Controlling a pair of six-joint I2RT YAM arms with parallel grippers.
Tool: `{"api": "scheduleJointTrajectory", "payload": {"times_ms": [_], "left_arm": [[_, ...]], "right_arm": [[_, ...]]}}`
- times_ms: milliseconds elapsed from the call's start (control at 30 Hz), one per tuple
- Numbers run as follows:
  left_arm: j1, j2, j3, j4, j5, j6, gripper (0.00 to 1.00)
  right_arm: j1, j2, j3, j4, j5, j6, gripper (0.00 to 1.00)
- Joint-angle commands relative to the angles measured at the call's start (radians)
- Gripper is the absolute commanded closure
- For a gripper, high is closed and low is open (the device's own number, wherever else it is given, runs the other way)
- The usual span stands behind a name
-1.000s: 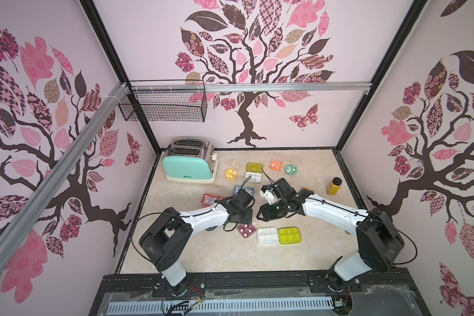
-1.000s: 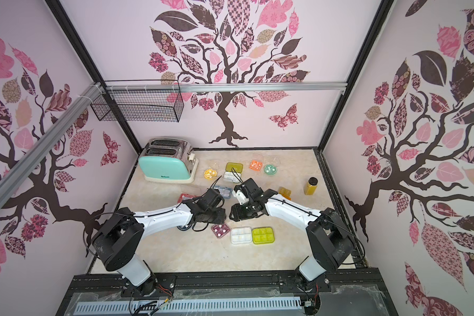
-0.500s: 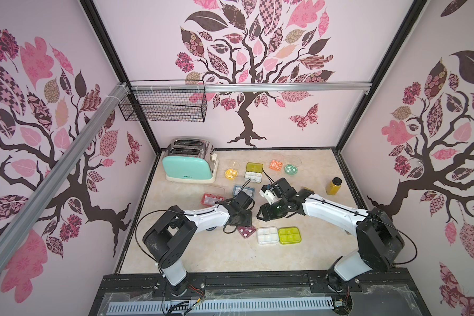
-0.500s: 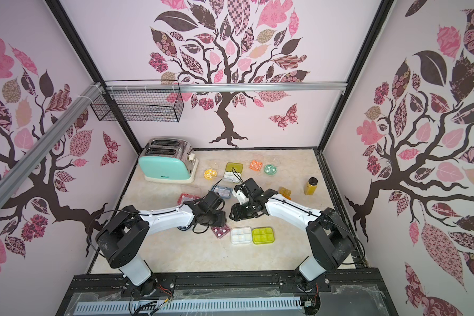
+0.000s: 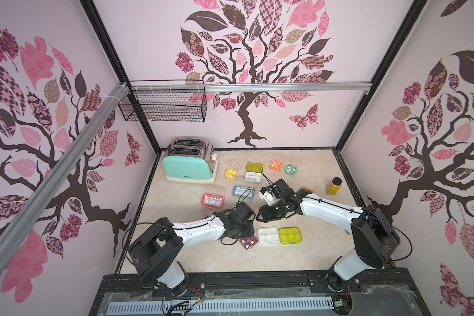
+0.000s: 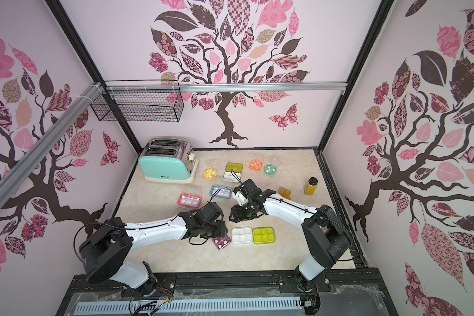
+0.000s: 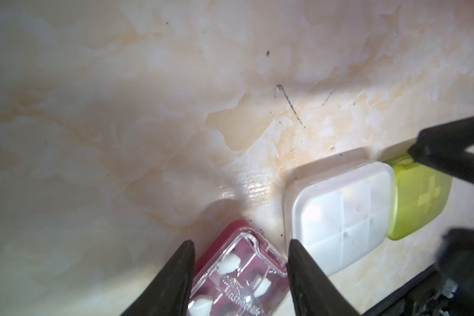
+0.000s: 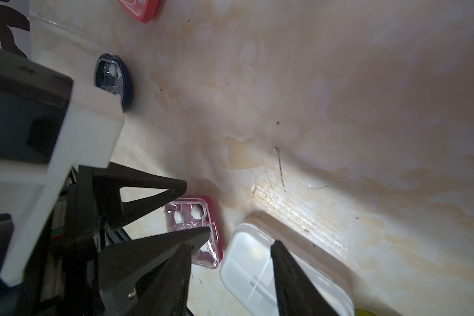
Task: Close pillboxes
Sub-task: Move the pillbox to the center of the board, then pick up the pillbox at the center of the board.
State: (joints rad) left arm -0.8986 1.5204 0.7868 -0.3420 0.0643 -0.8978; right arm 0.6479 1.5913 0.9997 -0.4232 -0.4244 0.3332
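Now hovering the left gripper (image 7: 238,243) low over the near middle of the marble-look table (image 7: 121,109), jaws apart, straddling the maroon pillbox (image 7: 219,240) lying flat between the black tapered fingers (image 7: 170,279); contact unclear. Hanging the right gripper (image 8: 230,245) just beside, jaws likewise apart, reaching over the white pillbox (image 8: 246,262). Showing a glossy clear lid (image 7: 246,287) over white pills (image 7: 229,266) on the square maroon box; showing the frosted white box touching the rounded yellow-green pillbox (image 7: 411,210), smooth plastic bearing a raised cross (image 7: 428,195).
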Motion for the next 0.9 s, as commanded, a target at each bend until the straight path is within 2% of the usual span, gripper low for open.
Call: {"api": "scheduleJointTrajectory", "payload": {"times_ms": [0, 67, 233, 333, 500, 600, 667, 767, 833, 867], "left_arm": [[-0.009, -0.072, -0.006, 0.015, -0.02, -0.059, 0.43], [-0.011, -0.126, 0.002, -0.028, -0.064, -0.044, 0.43], [0.004, -0.261, 0.066, -0.266, -0.254, 0.038, 0.41], [0.089, -0.335, 0.067, -0.406, -0.264, 0.073, 0.4], [0.274, -0.529, -0.01, -0.501, -0.292, 0.119, 0.41], [0.38, -0.615, -0.084, -0.474, -0.291, 0.146, 0.44], [0.464, -0.637, -0.132, -0.429, -0.244, 0.148, 0.46], [0.517, -0.643, -0.174, -0.354, -0.253, 0.142, 0.49], [0.538, -0.63, -0.197, -0.303, -0.261, 0.141, 0.65], [0.554, -0.612, -0.209, -0.272, -0.251, 0.144, 0.69]], "right_arm": [[0.006, -0.008, 0.009, -0.016, -0.005, -0.011, 0.49], [0.006, -0.011, 0.011, -0.019, 0.002, -0.013, 0.49], [0.006, -0.008, 0.013, -0.011, 0.003, -0.008, 0.49], [0.006, -0.002, 0.011, -0.009, 0.0, -0.008, 0.49], [0.006, -0.013, -0.002, -0.006, 0.012, -0.005, 0.49], [0.006, -0.012, -0.01, 0.008, 0.011, 0.007, 0.49], [0.006, -0.007, -0.013, 0.021, 0.003, 0.018, 0.5], [0.006, -0.002, -0.012, 0.018, -0.005, 0.021, 0.5], [0.007, -0.007, -0.014, 0.008, 0.005, 0.016, 0.5], [0.006, -0.01, -0.016, 0.002, 0.014, 0.013, 0.5]]}}
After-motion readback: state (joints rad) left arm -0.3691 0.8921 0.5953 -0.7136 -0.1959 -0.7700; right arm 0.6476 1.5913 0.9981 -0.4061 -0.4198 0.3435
